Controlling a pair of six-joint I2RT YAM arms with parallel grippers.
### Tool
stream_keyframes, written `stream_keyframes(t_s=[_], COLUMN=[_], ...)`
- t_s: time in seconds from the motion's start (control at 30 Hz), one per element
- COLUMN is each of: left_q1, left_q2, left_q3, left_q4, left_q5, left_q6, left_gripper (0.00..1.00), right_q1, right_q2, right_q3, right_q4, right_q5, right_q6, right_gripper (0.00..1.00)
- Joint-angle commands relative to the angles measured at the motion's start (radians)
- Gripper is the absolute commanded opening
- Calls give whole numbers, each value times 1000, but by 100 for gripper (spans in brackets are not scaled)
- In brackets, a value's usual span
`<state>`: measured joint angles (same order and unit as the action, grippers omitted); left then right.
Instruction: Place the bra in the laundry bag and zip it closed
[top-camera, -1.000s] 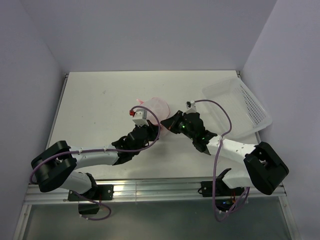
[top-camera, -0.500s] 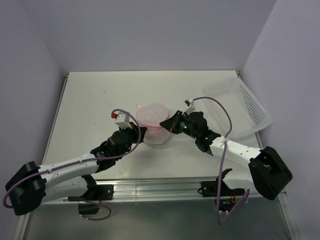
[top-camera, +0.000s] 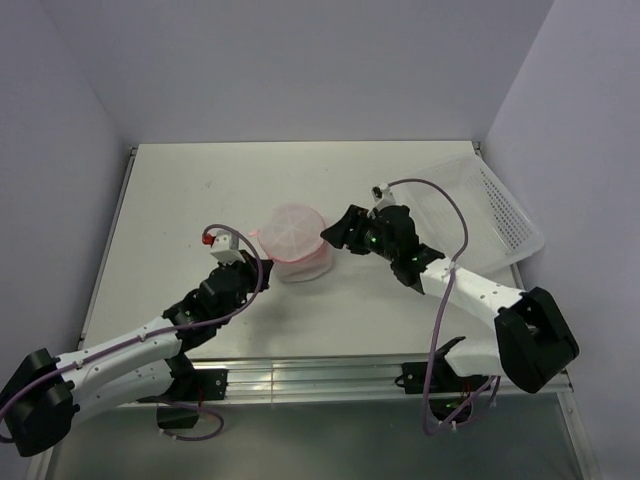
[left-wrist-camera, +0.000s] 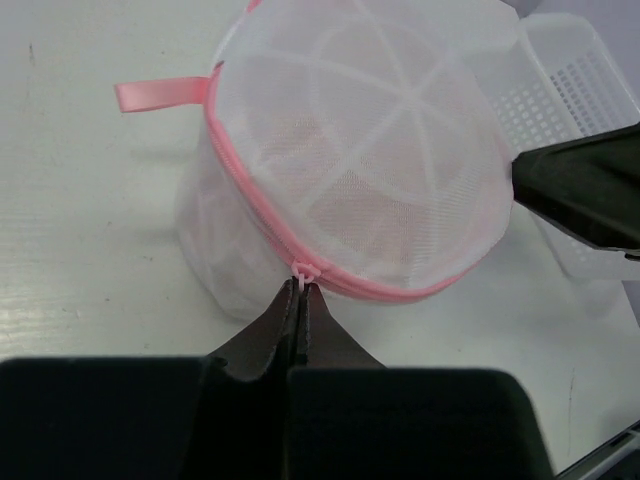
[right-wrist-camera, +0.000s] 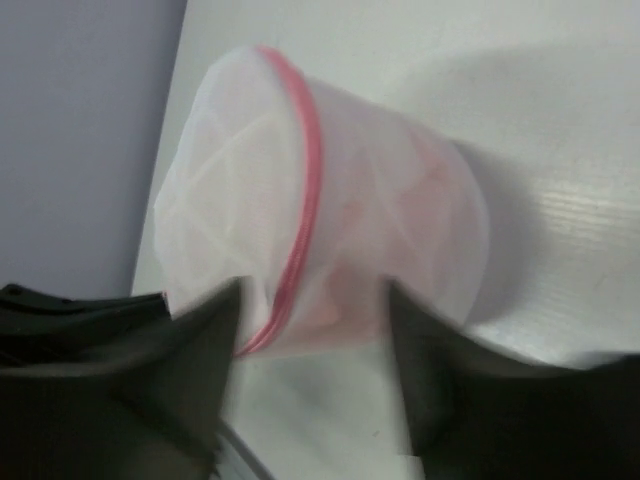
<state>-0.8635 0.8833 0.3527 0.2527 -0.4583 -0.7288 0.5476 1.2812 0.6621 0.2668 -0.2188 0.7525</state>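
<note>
Two: L jaws pinch zip-pull (left-wrist-camera: 303, 271); R jaws apart.

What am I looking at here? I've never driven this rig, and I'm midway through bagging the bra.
A left arm and a right arm, both robotic, are bolted at the near edge of a white table. The overhead picture looks down from behind them; the other two come from a camera on each wrist. On the table stand a round mesh bag and, far right, a white basket. Something pink, likely the bra, shows through the mesh. The left gripper is shut on the zipper pull. The right gripper is open beside the bag.
</note>
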Motion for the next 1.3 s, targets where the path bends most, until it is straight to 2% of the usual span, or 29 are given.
stream_keyframes(t_s=[0.0, 0.1, 0.27, 0.37, 0.5, 0.7, 0.93, 0.97, 1.03, 1.13, 1.17, 1.2, 1.23, 1.27], left_q1=[12, 3, -58, -109, -141, -150, -160, -160, -163, -163, -163, -163, -163, -163], left_q2=[-23, -8, 57, 127, 201, 212, 207, 207, 207, 200, 192, 187, 177, 169], left_q3=[-12, 3, 41, 72, 95, 95, 89, 91, 92, 94, 97, 100, 100, 101], left_q4=[5, 48, 137, 190, 220, 252, 276, 276, 276, 261, 247, 234, 212, 200], left_q5=[10, 26, 15, 0, 6, 29, 50, 50, 52, 41, 34, 27, 15, 6], left_q6=[-63, -104, -141, -139, -155, -175, -189, -187, -184, -173, -169, -155, -146, -129], left_gripper=[0, 0, 0, 0, 0, 0, 0, 0, 0, 0, 0, 0, 0, 0], right_q1=[-8, -3, 52, 118, 196, 199, 207, 207, 207, 210, 210, 210, 210, 204], right_q2=[-46, -143, -273, -255, -206, -128, -95, -92, -79, -66, -66, -68, -69, -71], right_q3=[24, -76, -203, -233, -193, -214, -202, -187, -171, -171, -173, -171, -170, -168], right_q4=[-15, -8, 31, 104, 167, 244, 279, 276, 267, 290, 292, 279, 270, 262], right_q5=[93, 114, 174, 196, 208, 217, 217, 217, 216, 243, 248, 254, 266, 268], right_q6=[-25, 14, 90, 145, 186, 287, 323, 320, 318, 326, 320, 311, 294, 282], right_gripper=[78, 89, 89, 88, 87, 77, 71, 66, 63, 35, 21, 14, 3, 0])
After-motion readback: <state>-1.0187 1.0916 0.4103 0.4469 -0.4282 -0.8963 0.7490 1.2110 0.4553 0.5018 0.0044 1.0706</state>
